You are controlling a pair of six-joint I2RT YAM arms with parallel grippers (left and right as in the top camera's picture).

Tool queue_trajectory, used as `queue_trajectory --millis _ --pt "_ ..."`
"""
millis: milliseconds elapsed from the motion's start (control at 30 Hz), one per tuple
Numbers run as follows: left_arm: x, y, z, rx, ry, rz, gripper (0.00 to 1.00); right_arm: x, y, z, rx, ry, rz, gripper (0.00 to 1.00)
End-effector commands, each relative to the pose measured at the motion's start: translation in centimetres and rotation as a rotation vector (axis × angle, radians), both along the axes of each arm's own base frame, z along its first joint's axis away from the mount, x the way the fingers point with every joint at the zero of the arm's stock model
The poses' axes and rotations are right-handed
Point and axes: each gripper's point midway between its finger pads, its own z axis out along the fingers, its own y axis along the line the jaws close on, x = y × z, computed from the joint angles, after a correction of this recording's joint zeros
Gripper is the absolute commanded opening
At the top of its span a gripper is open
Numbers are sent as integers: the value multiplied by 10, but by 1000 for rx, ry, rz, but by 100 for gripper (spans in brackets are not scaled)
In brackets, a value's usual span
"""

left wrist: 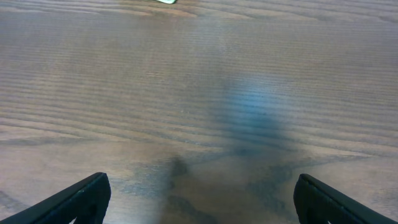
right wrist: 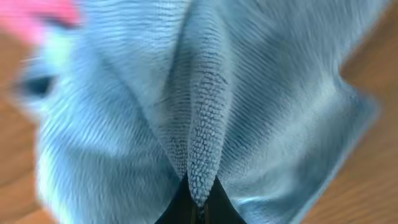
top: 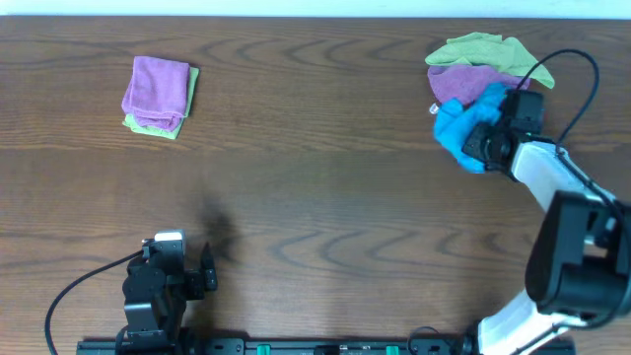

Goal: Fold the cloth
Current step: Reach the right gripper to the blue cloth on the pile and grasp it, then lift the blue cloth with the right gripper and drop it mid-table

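Observation:
The sky-blue cloth (top: pixel 458 126) is bunched up at the back right of the table, with a small white tag (top: pixel 433 109) at its left edge. My right gripper (top: pixel 480 139) is shut on a pinched ridge of the cloth (right wrist: pixel 200 149), which fills the right wrist view. My left gripper (top: pixel 187 268) is near the front left, far from the cloth. It is open and empty over bare wood (left wrist: pixel 199 199).
A purple cloth (top: pixel 468 81) and a lime-green cloth (top: pixel 483 49) lie heaped just behind the blue one. A folded purple cloth (top: pixel 156 87) on a lime-green one (top: pixel 148 124) sits at the back left.

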Motion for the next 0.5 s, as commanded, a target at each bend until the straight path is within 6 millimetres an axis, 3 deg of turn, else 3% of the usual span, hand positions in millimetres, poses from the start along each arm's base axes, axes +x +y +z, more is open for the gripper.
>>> queue_trajectory --millis 0,100,200,267,367,400,433,467 --pt "-1 1 -6 -3 13 13 95 12 53 70 238 -184 164 1" --pt "-1 1 -6 -3 13 13 95 6 95 133 385 -326 307 1" --pt "-1 1 -6 -3 13 13 95 -11 145 212 566 -489 454 1" --pt "-1 1 -6 -3 13 13 96 -36 182 280 705 -622 596 1" --pt "-1 1 -6 -3 13 13 95 -86 216 374 776 -863 827 1" --pt "-1 1 -6 -3 13 13 95 -99 217 394 745 -944 869 41" --pt "-1 1 -6 -3 13 13 95 -105 211 406 693 -1005 857 99" --pt "-1 1 -6 -3 13 13 95 -106 203 409 658 -1022 816 99"
